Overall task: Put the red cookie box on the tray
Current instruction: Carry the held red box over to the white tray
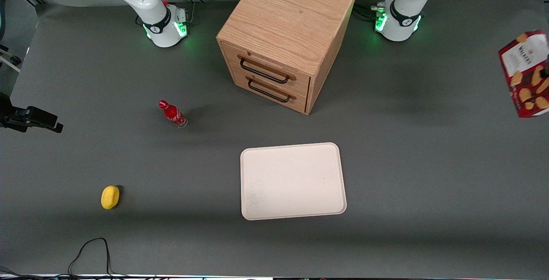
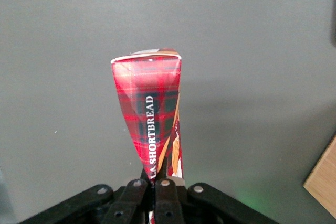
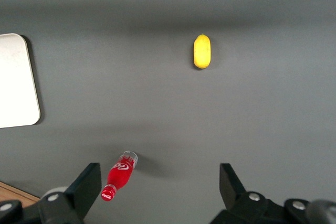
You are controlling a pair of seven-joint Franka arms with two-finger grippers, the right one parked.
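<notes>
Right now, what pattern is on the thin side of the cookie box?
Red tartan plaid on the box, clearest in the left wrist view; gripper holds it.

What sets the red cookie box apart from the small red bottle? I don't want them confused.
The red cookie box is a flat-sided carton with cookie pictures; the red bottle is round and narrow-necked. The box is lifted off the table, clamped in the pincer toward the working arm's end; the bottle stands on the table. Both are red.
</notes>
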